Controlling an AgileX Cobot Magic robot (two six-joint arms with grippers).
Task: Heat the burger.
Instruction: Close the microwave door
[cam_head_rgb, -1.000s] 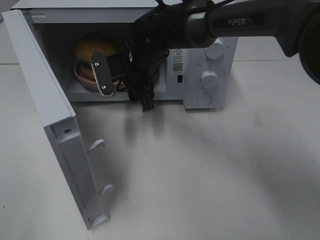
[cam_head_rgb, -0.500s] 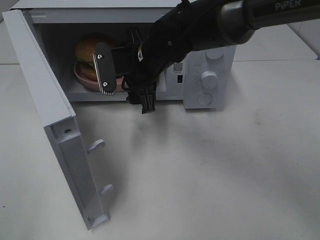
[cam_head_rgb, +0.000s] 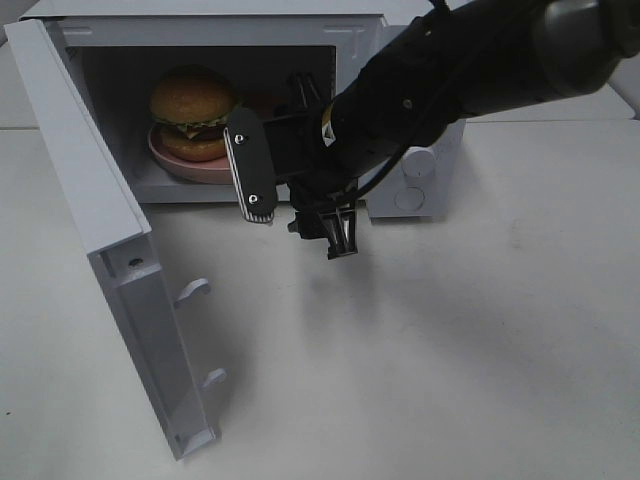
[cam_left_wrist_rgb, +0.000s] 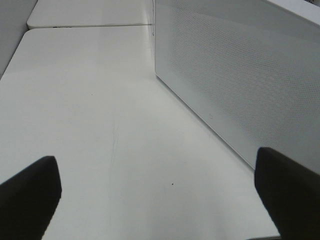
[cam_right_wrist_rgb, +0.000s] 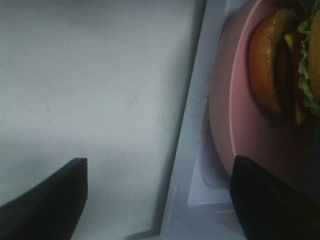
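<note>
Drew right hand (cam_right_wrist_rgb: 155, 195) back out to microwave (cam_head_rgb: 200, 25) sill, jaws wide, holding nothing. Left burger (cam_head_rgb: 193, 110) sitting on plate (cam_head_rgb: 165, 160) inside, just beyond hand, untouched, door (cam_head_rgb: 90, 170) swung open. Holds left hand (cam_left_wrist_rgb: 160, 200) spread wide above counter (cam_left_wrist_rgb: 100, 100), perforated panel (cam_left_wrist_rgb: 240, 75) close beside it.

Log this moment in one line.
burger on pink plate inside microwave | door open | right gripper open, empty, outside the opening | left gripper open, empty
</note>
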